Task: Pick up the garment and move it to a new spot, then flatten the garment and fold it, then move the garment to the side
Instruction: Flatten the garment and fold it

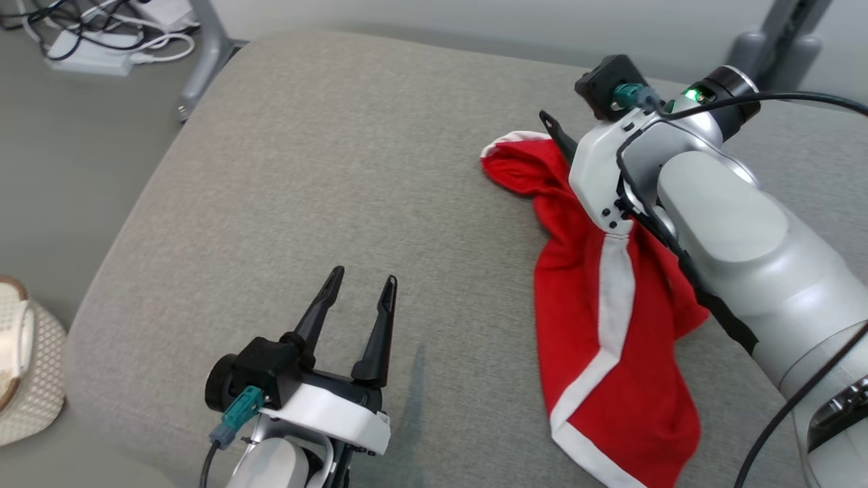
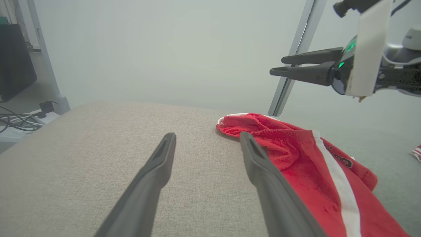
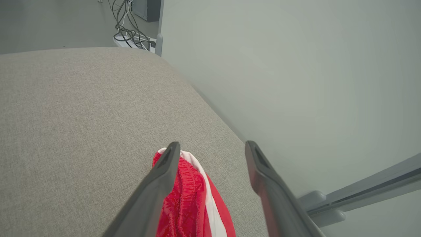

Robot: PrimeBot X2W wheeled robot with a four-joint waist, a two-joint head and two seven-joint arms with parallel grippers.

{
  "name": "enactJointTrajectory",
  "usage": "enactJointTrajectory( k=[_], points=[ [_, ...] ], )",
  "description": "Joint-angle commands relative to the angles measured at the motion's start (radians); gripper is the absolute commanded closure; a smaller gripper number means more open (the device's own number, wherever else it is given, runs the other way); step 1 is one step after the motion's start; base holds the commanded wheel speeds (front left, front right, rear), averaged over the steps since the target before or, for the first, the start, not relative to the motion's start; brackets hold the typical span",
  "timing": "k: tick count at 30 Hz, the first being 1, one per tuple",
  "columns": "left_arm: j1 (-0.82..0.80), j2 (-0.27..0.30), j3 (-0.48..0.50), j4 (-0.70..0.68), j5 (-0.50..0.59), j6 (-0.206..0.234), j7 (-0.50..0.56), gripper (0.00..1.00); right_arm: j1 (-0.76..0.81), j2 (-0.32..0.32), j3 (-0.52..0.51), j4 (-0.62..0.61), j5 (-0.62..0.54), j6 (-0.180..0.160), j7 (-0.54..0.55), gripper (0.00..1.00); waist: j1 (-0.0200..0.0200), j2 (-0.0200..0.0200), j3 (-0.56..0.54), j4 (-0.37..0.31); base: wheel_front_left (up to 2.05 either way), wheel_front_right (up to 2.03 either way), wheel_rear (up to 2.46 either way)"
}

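While both arms reach over a grey upholstered cushion (image 1: 305,169), the robot's right gripper (image 3: 212,144) hovers with its jaws spread wide and gripping nothing, clear of the red garment (image 1: 610,325) just beneath it. The garment, trimmed with white stripes, lies rumpled on the right side of the cushion. Its gathered waistband end points toward the far edge and the rest trails back toward the robot. The left gripper (image 1: 363,278) sits low over bare fabric at the near middle of the cushion, its jaws likewise open and empty, apart from the garment and to its left. Beyond the cushion's far left corner, a tangle of cables (image 1: 102,41) lies on the floor beside a grey metal leg (image 1: 203,61).
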Motion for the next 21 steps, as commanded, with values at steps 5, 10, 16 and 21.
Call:
enactJointTrajectory(
  k=[5, 10, 16, 21],
  points=[
    [0.009, 0.004, 0.058, -0.019, 0.038, -0.004, -0.003, 0.00, 0.023, -0.038, -0.044, -0.039, 0.079, -0.001, -0.154, 0.00, 0.0000, 0.0000, -0.050, -0.135, 0.00, 0.00, 0.00],
    [0.010, 0.004, 0.095, -0.029, 0.055, -0.009, -0.003, 0.00, 0.079, -0.080, -0.105, -0.075, 0.115, -0.001, -0.235, 0.00, 0.0000, 0.0000, -0.067, -0.209, 0.00, 0.00, 0.00],
    [0.010, 0.004, 0.136, -0.042, 0.070, -0.016, -0.003, 0.00, 0.266, -0.161, -0.293, -0.224, 0.139, -0.001, -0.270, 0.00, 0.0000, 0.0000, -0.082, -0.300, 0.00, 0.00, 0.00],
    [0.016, 0.004, 0.164, -0.037, 0.087, -0.026, -0.003, 0.00, 0.523, -0.156, -0.536, -0.471, 0.063, -0.001, -0.269, 0.00, 0.0000, 0.0000, -0.083, -0.371, 0.00, 0.00, 0.00]
  ],
)
